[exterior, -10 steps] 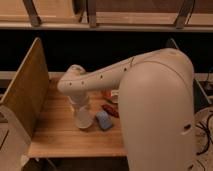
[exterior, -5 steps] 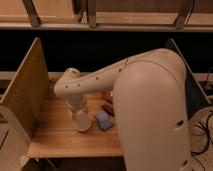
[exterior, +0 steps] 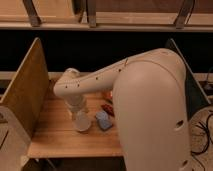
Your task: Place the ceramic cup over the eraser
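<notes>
Cup at the tool, eraser not in view, placement unconfirmed.
Ceramic cup (exterior: 82, 121) sits low over the wooden counter (exterior: 55, 135), just left of a light-blue flat piece (exterior: 103, 120); tool (exterior: 76, 106) directly above it, grip state cannot tell. Arm (exterior: 100, 80) reaches leftward, bent down at the wrist; reddish piece (exterior: 107, 107) behind.
</notes>
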### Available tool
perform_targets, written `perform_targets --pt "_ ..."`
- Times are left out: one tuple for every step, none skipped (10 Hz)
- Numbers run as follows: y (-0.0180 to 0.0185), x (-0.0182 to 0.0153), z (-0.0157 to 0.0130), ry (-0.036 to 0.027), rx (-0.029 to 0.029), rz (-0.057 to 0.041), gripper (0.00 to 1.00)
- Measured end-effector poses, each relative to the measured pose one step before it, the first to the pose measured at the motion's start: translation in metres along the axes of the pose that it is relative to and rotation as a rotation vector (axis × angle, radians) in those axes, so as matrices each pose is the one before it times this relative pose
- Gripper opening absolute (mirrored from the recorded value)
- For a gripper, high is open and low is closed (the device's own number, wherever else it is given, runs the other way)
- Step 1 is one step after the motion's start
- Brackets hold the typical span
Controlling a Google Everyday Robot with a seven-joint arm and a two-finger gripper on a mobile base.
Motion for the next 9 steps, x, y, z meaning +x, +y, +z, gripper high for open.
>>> perform_targets --pt "0.00027 -0.00005 0.00000 -0.00001 -0.00007 -0.00057 0.17" --pt "0.00029 0.00003 0.00010 0.00021 -0.00026 -0.00045 0.15" --pt "0.00024 -0.00004 0.00000 0.00001 -0.00007 -0.00039 0.18" --pt "0.00015 -0.00002 0.00004 0.00007 -0.00002 -0.00031 0.26" --pt "0.00002 0.00001 0.00002 0.00001 -0.00001 -0.00005 0.34" --pt "0.00005 0.00002 0.00006 0.00013 -0.00004 -0.00006 0.46" --pt "0.00012 0.00015 0.00037 0.00071 -0.00024 -0.00010 0.57" --pt "0.00019 0.00018 0.00034 0.00057 -0.00032 -0.00023 0.65" --pt "0.00099 -0.00002 0.00066 0.00076 -0.00108 -0.00128 0.76"
